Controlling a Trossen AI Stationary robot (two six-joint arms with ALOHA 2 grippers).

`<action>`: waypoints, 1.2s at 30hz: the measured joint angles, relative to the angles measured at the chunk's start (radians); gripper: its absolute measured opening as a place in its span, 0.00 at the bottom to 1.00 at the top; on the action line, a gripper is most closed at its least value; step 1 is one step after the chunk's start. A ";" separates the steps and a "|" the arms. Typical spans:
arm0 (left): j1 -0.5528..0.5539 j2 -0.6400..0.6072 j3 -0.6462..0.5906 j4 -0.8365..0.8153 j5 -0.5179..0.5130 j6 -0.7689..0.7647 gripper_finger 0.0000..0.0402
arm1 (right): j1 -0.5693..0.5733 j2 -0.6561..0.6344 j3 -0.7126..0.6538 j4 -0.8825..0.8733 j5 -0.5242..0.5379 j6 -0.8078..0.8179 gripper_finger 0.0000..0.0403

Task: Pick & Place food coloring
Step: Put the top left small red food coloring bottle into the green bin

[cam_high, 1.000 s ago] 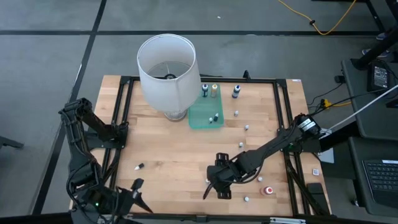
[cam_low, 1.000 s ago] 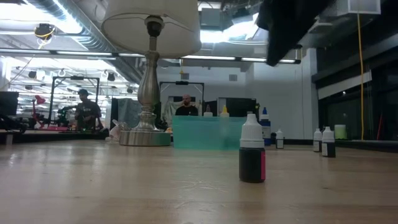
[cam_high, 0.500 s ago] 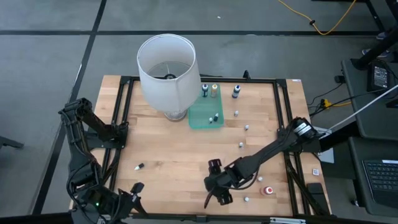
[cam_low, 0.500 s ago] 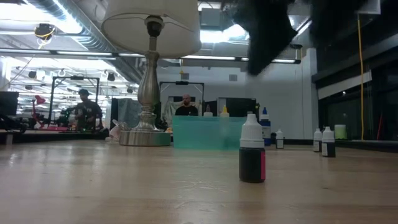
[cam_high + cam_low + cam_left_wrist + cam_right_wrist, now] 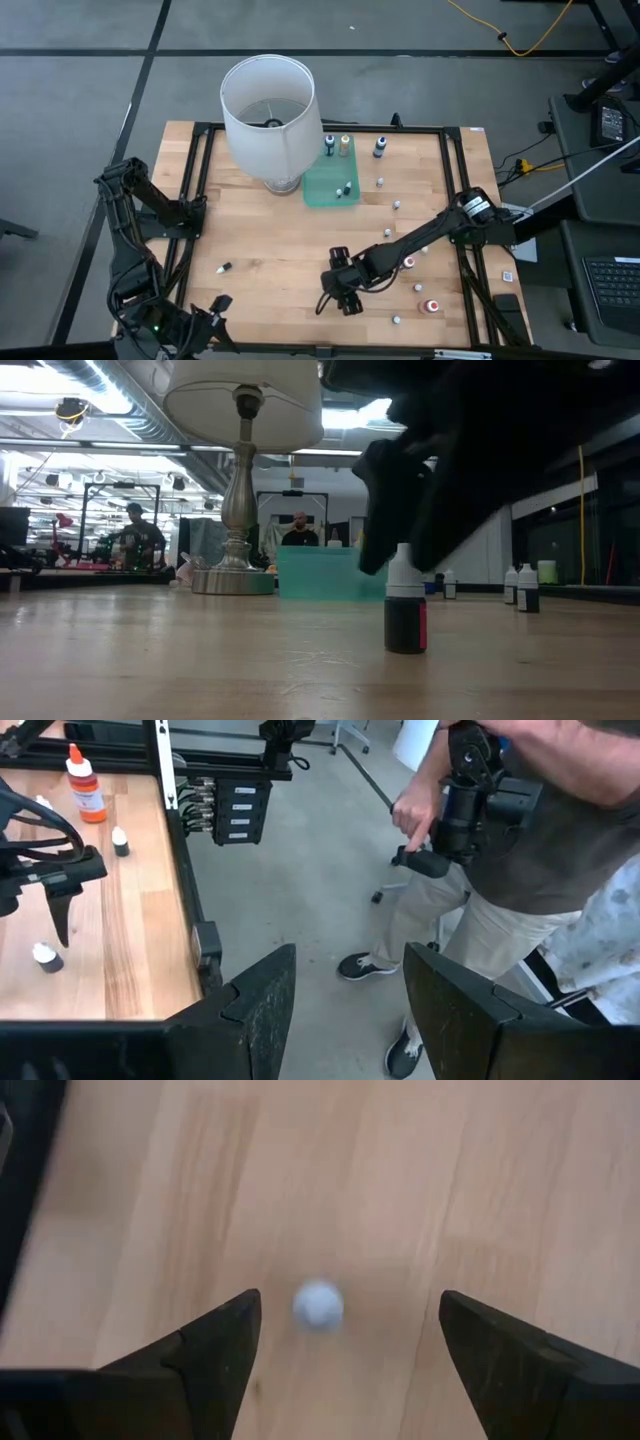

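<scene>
The food coloring bottles stand scattered on the wooden table. One with dark red contents and a white cap (image 5: 405, 622) stands upright near the near edge, and its cap (image 5: 318, 1304) shows between my right gripper's fingers. My right gripper (image 5: 336, 302) (image 5: 398, 555) is open and hangs over this bottle, one finger on each side of the cap, with gaps showing. In the high view the gripper hides the bottle. My left gripper (image 5: 215, 310) (image 5: 345, 990) waits open at the table's near left corner.
Other small bottles stand to the right (image 5: 418, 287) (image 5: 432, 305) and along the far edge (image 5: 345, 143); one lies at the near left (image 5: 225, 268). A green tray (image 5: 325, 185) and a white lampshade (image 5: 268, 105) are on the far side. A person (image 5: 520, 830) stands beside the table.
My right gripper has moved toward the table's left edge and come down over the dark red bottle, staying open. The bottle has not moved.
</scene>
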 joint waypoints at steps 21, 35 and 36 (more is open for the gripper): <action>0.000 0.000 0.000 0.000 0.001 0.000 0.45 | 0.006 0.018 0.001 0.025 -0.052 -0.003 0.37; 0.000 0.000 0.000 0.000 0.001 0.000 0.45 | 0.006 0.013 0.041 -0.089 -0.024 0.028 0.13; 0.000 0.000 0.000 0.000 0.001 0.000 0.45 | 0.005 0.008 0.045 -0.097 -0.014 0.028 0.14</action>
